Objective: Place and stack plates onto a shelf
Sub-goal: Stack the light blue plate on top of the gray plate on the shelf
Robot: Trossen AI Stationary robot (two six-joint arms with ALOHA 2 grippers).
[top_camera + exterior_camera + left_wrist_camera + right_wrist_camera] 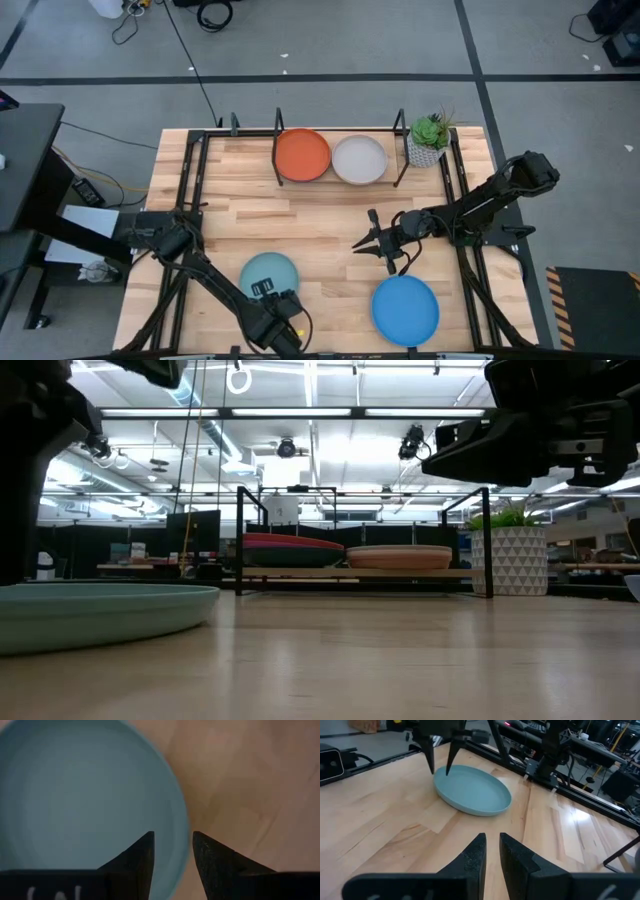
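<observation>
The pale teal plate (pixel 268 272) lies flat on the table near its near edge; it also shows as the pale teal plate (pixel 472 790). My left gripper (pixel 172 852) is open, pointing down at that plate's rim (pixel 176 820), with one finger over the dish and one over the wood. My right gripper (pixel 492 845) hovers mid-table, open by a narrow gap, holding nothing. The bright blue plate (pixel 405 308) rests flat near the near edge. On the shelf (pixel 280 135) sit two stacks, one topped by an orange plate (pixel 302 155) and one by a cream plate (pixel 359 160).
A green potted plant (pixel 428 140) stands at the shelf's right end. Black frame rails (pixel 190 170) run along the table's left and right sides. Bare wood (pixel 300 220) lies between the shelf and the two loose plates.
</observation>
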